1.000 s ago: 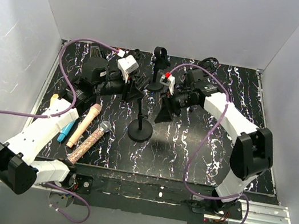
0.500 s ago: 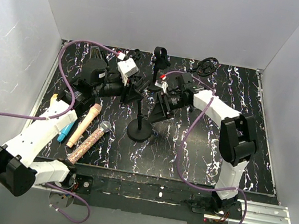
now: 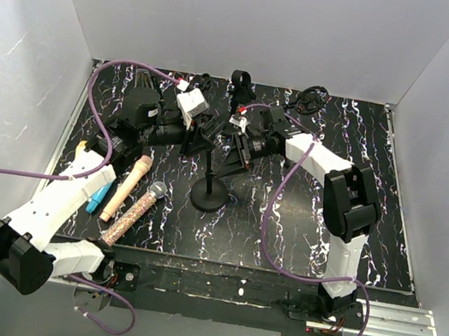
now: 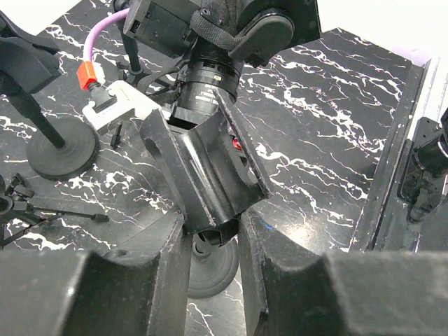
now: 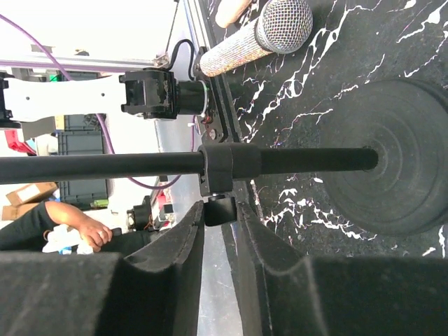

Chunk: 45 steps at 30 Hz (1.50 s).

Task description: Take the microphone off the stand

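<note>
Over the last second you swung the right gripper point(image 3: 235, 154) in from the right until it sat against the pole of the stand point(image 3: 208, 184). The left gripper point(image 3: 201, 135) had hardly moved from the stand's top. Right wrist view: the jaws stood only narrowly apart, with the knob point(image 5: 222, 208) of the pole's collar point(image 5: 227, 163) at their tips. I could not tell whether they pinched it. Left wrist view: a dark rounded piece point(image 4: 210, 236) lay between the left fingers, jaws close beside it, clamping not confirmable. The microphone itself was not in the clip at the stand's top, so judged already off. Reading: you likely had the stand steadied on the left, leaving the collar's knob to the right.
</note>
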### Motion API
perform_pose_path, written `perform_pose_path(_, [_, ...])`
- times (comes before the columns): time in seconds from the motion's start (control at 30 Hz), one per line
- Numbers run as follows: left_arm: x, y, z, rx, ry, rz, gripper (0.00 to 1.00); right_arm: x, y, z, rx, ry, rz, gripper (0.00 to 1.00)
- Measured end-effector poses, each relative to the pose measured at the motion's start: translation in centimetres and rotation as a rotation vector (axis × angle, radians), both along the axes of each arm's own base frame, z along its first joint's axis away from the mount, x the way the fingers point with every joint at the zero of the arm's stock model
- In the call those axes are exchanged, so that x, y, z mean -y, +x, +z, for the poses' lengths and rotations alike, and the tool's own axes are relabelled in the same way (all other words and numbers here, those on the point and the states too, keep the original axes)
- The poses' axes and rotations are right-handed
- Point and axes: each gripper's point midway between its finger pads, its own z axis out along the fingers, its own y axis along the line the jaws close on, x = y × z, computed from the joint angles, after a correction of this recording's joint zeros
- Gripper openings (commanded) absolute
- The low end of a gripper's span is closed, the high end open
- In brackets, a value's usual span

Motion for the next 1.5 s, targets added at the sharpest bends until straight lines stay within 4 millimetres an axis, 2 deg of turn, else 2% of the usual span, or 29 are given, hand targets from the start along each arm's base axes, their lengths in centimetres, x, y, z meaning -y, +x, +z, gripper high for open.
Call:
perform_pose_path(0.07, [0.0, 0.0, 0.0, 0.002, 0.001, -0.001, 0.0, 0.0, 0.0, 0.1, 0.002, 0.003, 0.0, 0.22])
perform_pose_path(0.17, [0.0, 0.0, 0.0, 0.002, 0.001, -0.001, 0.0, -0.1, -0.1, 0.0, 0.029, 0.015, 0.017, 0.04])
perform_pose_path(0.2, [0.0, 0.0, 0.0, 0.002, 0.001, -0.002, 0.0, 0.0, -0.2, -0.1, 0.05, 0.021, 0.028, 0.01])
perform_pose_path(0.33, [0.0, -0.1, 0.0, 0.002, -0.002, -0.001, 0.0, -0.1, -0.4, 0.0, 0.246, 0.013, 0.064, 0.01])
perform_pose_path(0.47, [-0.1, 0.0, -0.1, -0.004, -0.004, 0.015, 0.0, 0.1, -0.4, 0.1, 0.535, -0.042, 0.074, 0.01])
perform_pose_path(0.57, [-0.3, 0.2, -0.4, -0.021, -0.006, 0.038, 0.0, 0.5, -0.6, 0.2, 0.811, -0.041, 0.073, 0.01])
perform_pose_path(0.7, [-0.3, 0.3, -0.5, -0.034, -0.012, 0.059, 0.0, 0.9, -0.6, 0.1, 1.352, 0.044, 0.088, 0.01])
perform_pose_path(0.83, [-0.8, 1.1, -0.6, -0.025, -0.002, 0.107, 0.0, -0.4, 0.4, -0.3, 2.016, 0.125, 0.155, 0.01])
perform_pose_path(0.9, [-1.1, 1.4, -0.6, -0.023, 0.0, 0.128, 0.0, -0.9, 1.0, -0.4, 2.268, 0.14, 0.195, 0.01])
perform_pose_path(0.97, [-1.4, 1.7, -0.6, -0.025, -0.002, 0.14, 0.0, -0.9, 1.1, -0.3, 2.447, 0.135, 0.247, 0.01])
perform_pose_path(1.0, [-1.4, 1.7, -0.6, -0.027, -0.003, 0.141, 0.0, -0.8, 1.0, -0.3, 2.502, 0.127, 0.276, 0.03])
perform_pose_path(1.03, [-1.3, 1.6, -0.6, -0.026, -0.003, 0.138, 0.0, -0.6, 0.9, -0.3, 2.548, 0.12, 0.302, 0.17])
perform_pose_path(1.17, [-1.0, 1.4, -0.6, -0.027, -0.004, 0.125, 0.0, 0.5, 0.1, -0.5, 2.617, 0.088, 0.353, 0.51])
perform_pose_path(1.2, [-1.0, 1.4, -0.6, -0.026, -0.004, 0.128, 0.0, 1.1, 0.1, -0.9, 2.589, 0.057, 0.369, 0.77])
perform_pose_path(1.27, [-1.1, 1.5, -0.6, -0.025, -0.003, 0.134, 0.0, 2.5, 0.2, -2.0, 2.483, -0.014, 0.389, 0.82])
perform_pose_path(1.37, [-1.2, 1.6, -0.6, -0.024, -0.001, 0.135, 0.0, 4.4, 0.9, -2.5, 2.266, -0.122, 0.351, 0.84])
perform_pose_path(1.43, [-1.2, 1.6, -0.7, -0.024, -0.001, 0.136, 0.0, 4.8, 1.9, -1.9, 2.062, -0.18, 0.273, 0.83])
perform_pose_path(1.5, [-1.2, 1.6, -0.6, -0.023, -0.002, 0.135, 0.0, 5.1, 3.4, -0.5, 1.812, -0.204, 0.176, 0.85])
